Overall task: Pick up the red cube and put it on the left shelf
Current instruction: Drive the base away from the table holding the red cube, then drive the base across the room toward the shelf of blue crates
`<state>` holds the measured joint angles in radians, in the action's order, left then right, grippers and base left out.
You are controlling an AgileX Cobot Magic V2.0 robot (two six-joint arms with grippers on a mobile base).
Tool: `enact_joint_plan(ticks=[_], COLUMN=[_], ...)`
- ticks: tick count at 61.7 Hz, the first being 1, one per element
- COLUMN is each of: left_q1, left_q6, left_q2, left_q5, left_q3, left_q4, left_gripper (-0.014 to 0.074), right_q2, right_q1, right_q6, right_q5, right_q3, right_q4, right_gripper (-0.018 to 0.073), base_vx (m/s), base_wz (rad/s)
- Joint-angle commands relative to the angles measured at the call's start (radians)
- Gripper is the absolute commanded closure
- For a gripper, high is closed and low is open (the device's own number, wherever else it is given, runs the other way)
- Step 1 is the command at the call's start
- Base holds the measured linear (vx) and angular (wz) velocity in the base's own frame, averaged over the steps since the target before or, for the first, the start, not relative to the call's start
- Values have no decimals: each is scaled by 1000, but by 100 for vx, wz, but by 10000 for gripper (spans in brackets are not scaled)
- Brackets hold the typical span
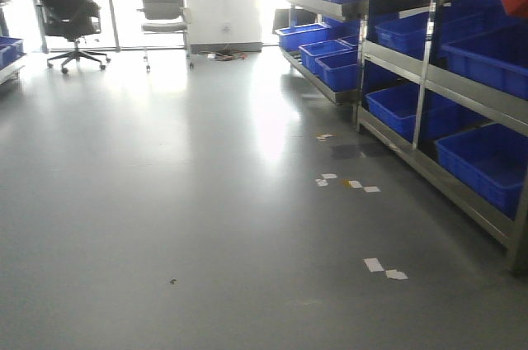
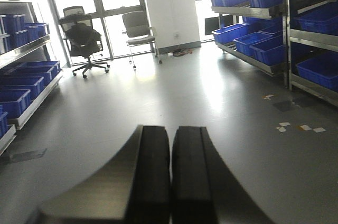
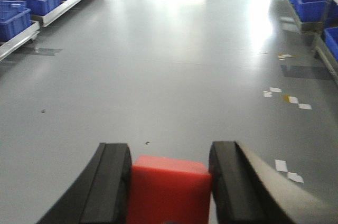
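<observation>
Right gripper: clamped on the red cube, one dark pad against each side face, carried above the floor.
Left gripper: pads pressed together with nothing between them.
Red cube: sits square between the right pads with its top face level, well apart from every rack.
Left shelf: a steel rack along the floor's left edge, its tiers loaded with blue crates.
Right-side rack: similar steel and blue crates along the floor's right edge. This is the wrong target.
Step in hand: judged to be transport, with the cube grasped and the placing not yet done.
Doing it well: hold a firm squeeze, turn toward the floor's left edge and face the rack's front rail squarely. Bring the cube in above the rail, lower it until something supports it, and only then part the pads.
Risk: the smooth faces could slip under a loosened grip, and a low approach could knock the cube against the rail.
</observation>
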<state>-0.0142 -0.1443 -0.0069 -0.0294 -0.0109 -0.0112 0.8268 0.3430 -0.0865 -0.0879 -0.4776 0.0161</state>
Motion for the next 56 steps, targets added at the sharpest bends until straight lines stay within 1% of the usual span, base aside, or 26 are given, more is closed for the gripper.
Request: enact_joint_plan(ticks=[1, 12, 25, 56], left_q1=[-7, -7, -7, -7], left_q6=[-1, -1, -1, -1], left_q2=[0, 0, 0, 0], left_q5=[90, 90, 90, 90], left_q3=[-22, -22, -22, -22], left_q4=[-5, -5, -5, -5], left_gripper=[491, 491, 491, 491], right_q2=[-11, -11, -11, -11], right_q1=[-6, -6, -6, -6], right_q6=[0, 0, 0, 0], right_q5=[-91, -91, -91, -91], right_q3=[-29, -29, -29, -29], right_q4=[1, 1, 1, 1], right_gripper=[501, 501, 501, 501], base_vx=[-3, -5, 0, 9], base_wz=[15, 49, 23, -5])
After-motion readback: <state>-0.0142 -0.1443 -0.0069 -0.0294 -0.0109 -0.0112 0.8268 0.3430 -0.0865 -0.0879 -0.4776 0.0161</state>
